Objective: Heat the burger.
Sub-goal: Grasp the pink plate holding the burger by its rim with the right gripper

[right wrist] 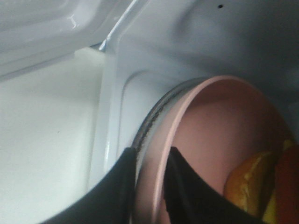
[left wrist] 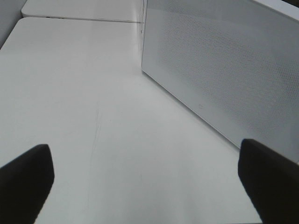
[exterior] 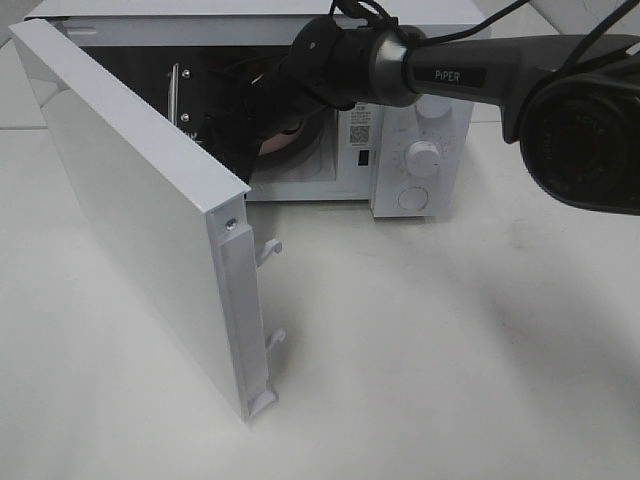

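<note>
Burger looks soft, tippy w/ loose layers, so right hand pinching pink plate rim beats squeezing bun; left hand open.

- One microwave at twelve o'clock on the worktop, with one door swung open toward nine o'clock.
- Two round knobs on its panel, one above the other.
- Two white latch hooks on the door's edge.
- One pink plate inside the cavity.
- One burger, partly seen, on that plate.
- Two robot arms: one at two o'clock reaching inside; the other's two fingers only in its wrist view.
</note>
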Available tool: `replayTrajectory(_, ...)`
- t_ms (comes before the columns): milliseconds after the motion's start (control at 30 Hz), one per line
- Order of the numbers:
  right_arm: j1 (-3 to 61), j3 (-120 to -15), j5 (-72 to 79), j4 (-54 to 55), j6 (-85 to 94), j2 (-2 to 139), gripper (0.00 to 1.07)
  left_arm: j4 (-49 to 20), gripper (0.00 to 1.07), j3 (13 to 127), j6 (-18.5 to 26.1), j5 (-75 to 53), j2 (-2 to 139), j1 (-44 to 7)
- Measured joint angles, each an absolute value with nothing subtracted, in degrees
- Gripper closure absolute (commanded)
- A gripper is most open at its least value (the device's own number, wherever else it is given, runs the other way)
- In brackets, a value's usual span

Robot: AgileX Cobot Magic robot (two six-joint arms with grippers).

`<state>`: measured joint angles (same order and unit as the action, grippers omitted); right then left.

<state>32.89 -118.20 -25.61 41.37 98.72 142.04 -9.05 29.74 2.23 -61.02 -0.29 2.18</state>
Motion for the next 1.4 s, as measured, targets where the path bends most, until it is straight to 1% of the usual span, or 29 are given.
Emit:
replayTrajectory(33, 32.89, -118.32, -25.38, 42.74, 100.67, 142.04, 0.68, -9.05, 0.07, 29.74, 2.23, -61.02, -0.29, 2.18)
replayTrajectory(100, 32.89, -118.32, -25.38, 43.26, 101.47, 142.04, 0.67, -9.05, 0.07, 29.74, 2.23, -61.02, -0.29, 2.18)
replayTrajectory(133, 32.83, -118.32, -25.27, 43.37, 102.04, 142.04, 0.76, -9.05, 0.07, 29.74, 2.23, -61.02, -0.29, 2.18)
replayTrajectory(167, 32.83, -118.32, -25.27, 43.37, 102.04, 142.04, 0.76, -9.05, 0.07, 29.74, 2.23, -61.02, -0.29, 2.18)
replayTrajectory(200, 32.83, -118.32, -25.27, 43.54, 102.04, 142.04, 0.83, -9.05, 0.07, 29.74, 2.23, -61.02, -0.29, 2.18)
replayTrajectory(233, 32.83, -118.32, -25.55, 43.72, 102.16, 142.04, 0.98, -9.05, 0.07, 29.74, 2.23, -61.02, -0.29, 2.18)
replayTrajectory(267, 32.83, -118.32, -25.55, 43.72, 102.16, 142.04, 0.98, -9.05, 0.07, 29.74, 2.23, -61.02, -0.29, 2.18)
replayTrajectory(300, 32.83, -118.32, -25.90, 43.72, 102.33, 142.04, 1.06, -9.05, 0.07, 29.74, 2.23, -61.02, -0.29, 2.18)
replayTrajectory(333, 32.83, -118.32, -26.70, 43.72, 103.25, 142.04, 1.07, -9.05, 0.07, 29.74, 2.23, -61.02, -0.29, 2.18)
replayTrajectory(667, 32.83, -118.32, -27.96, 46.18, 105.02, 142.04, 1.07, -9.05, 0.07, 29.74, 2.23, -61.02, -0.29, 2.18)
replayTrajectory(1400, 32.83, -118.32, -28.59, 46.52, 105.14, 142.04, 1.07, -9.05, 0.07, 29.74, 2.23, -61.02, -0.29, 2.18)
